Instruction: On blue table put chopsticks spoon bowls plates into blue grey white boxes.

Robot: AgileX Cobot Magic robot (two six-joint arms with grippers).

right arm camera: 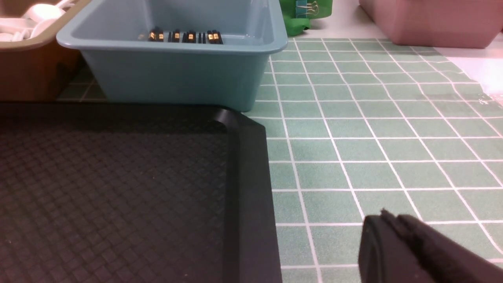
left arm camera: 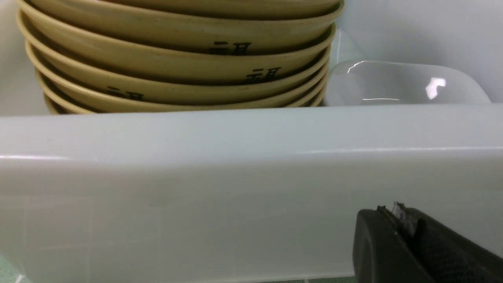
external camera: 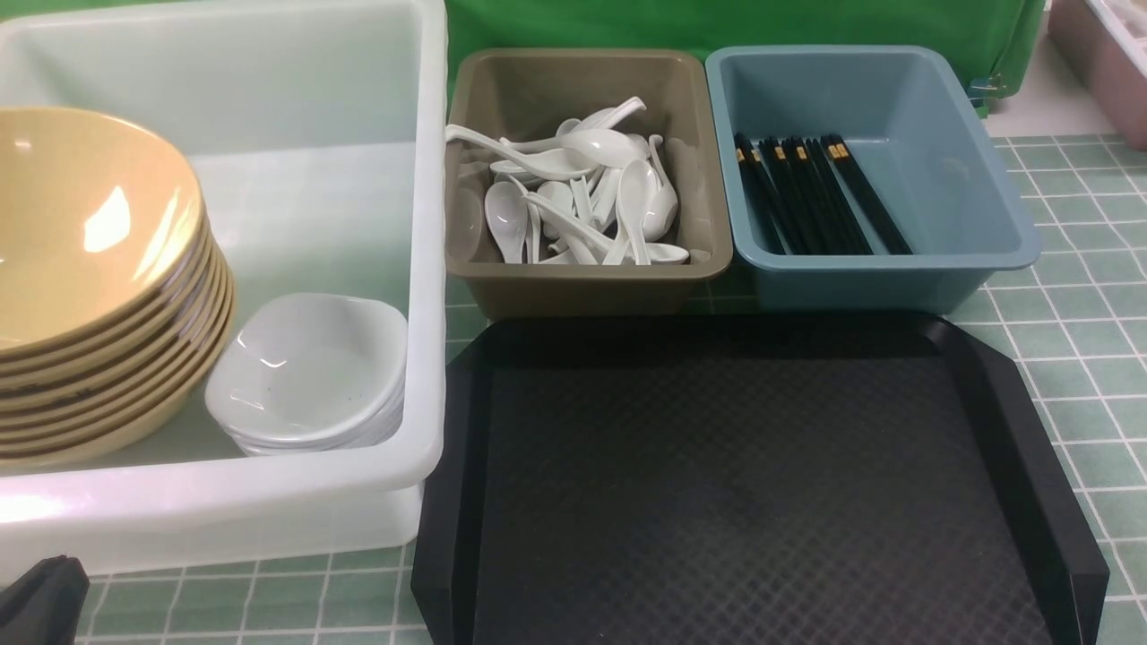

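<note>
Glossy black chopsticks (external camera: 811, 193) with gold bands lie in the left part of the blue box (external camera: 950, 170).

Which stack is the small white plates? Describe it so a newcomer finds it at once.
Start at the big translucent white box on the left of the table. Inside it, a tall stack of yellow bowls fills the left side; the white plates sit just right of them, in the near corner. They are far smaller, rounded-square, glossy white.
</note>
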